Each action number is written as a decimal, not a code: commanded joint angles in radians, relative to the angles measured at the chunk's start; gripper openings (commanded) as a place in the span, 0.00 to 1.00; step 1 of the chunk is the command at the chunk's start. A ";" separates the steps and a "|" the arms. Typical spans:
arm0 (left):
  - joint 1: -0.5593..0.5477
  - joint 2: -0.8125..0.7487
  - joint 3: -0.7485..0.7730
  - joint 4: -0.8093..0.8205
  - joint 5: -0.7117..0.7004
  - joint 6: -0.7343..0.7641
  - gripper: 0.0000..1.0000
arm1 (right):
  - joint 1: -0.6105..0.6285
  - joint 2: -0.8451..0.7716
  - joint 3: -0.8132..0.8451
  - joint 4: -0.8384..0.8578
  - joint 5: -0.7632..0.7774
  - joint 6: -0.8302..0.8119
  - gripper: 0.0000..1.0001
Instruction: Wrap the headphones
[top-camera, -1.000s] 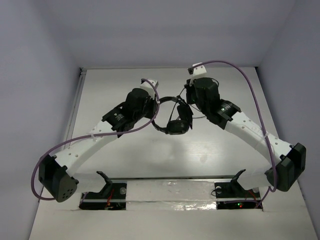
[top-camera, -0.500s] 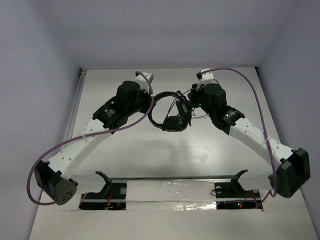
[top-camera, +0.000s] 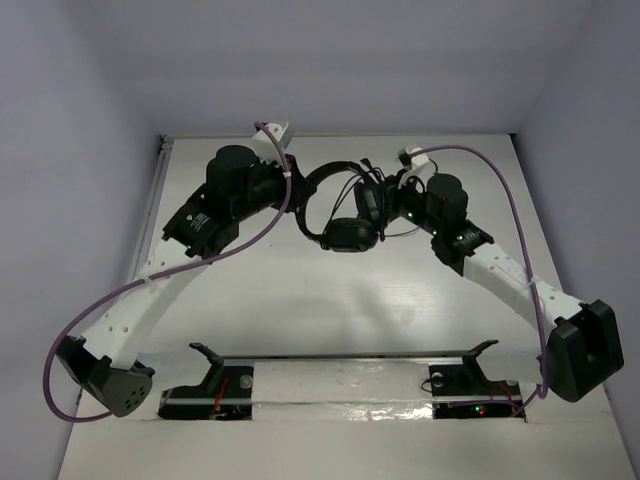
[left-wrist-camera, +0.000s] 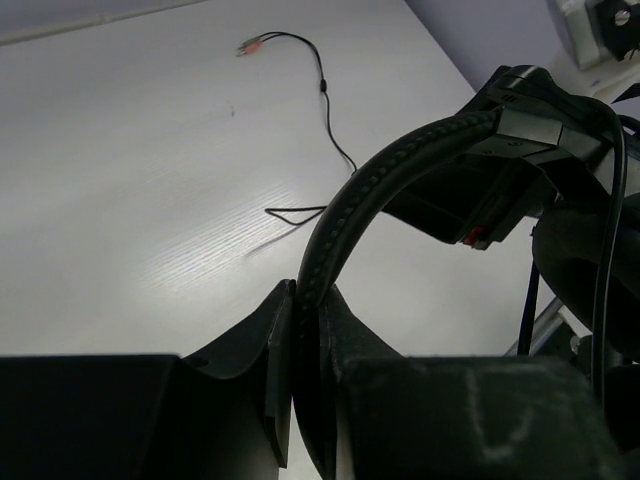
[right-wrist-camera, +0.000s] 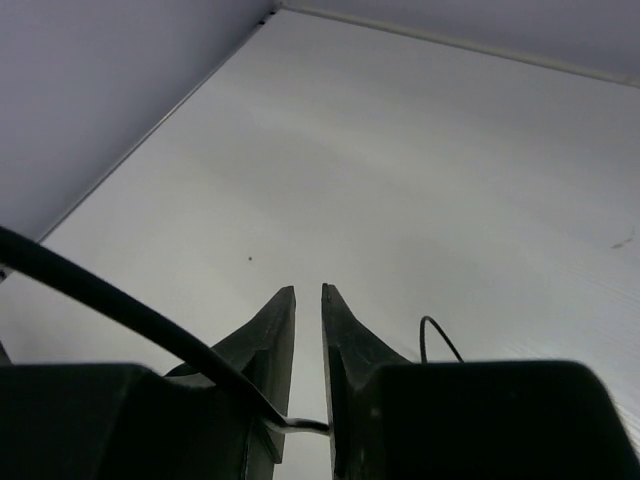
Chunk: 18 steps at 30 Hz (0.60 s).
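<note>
The black headphones (top-camera: 348, 234) hang above the middle of the white table (top-camera: 320, 300) between the two arms. My left gripper (top-camera: 300, 192) is shut on the curved headband (left-wrist-camera: 400, 160); in the left wrist view my left gripper (left-wrist-camera: 308, 287) pinches it edge-on, and an earcup (left-wrist-camera: 585, 250) hangs at the right. The thin black cord (left-wrist-camera: 325, 90) trails over the table to its coloured plugs (left-wrist-camera: 250, 44). My right gripper (top-camera: 388, 198) sits just right of the earcups. In the right wrist view my right gripper (right-wrist-camera: 308, 290) is nearly closed, with the cord (right-wrist-camera: 100, 295) lying across the gap between the fingers.
Thick purple cables (top-camera: 505, 190) loop from both arms. A raised rail (top-camera: 150, 220) runs along the table's left edge, and the grey walls close in at the back and sides. Two black mounts (top-camera: 215, 360) stand by the arm bases at the near edge.
The left gripper has moved up, and the right one slightly toward the near edge of the table. The headphones went up with the left gripper.
</note>
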 joint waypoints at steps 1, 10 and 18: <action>0.020 -0.039 0.085 0.102 0.086 -0.069 0.00 | -0.010 0.013 -0.019 0.178 -0.100 0.040 0.23; 0.030 -0.007 0.237 0.083 0.134 -0.121 0.00 | -0.010 0.165 -0.029 0.412 -0.159 0.123 0.32; 0.030 0.034 0.384 0.051 0.149 -0.156 0.00 | -0.010 0.308 0.043 0.463 -0.163 0.120 0.34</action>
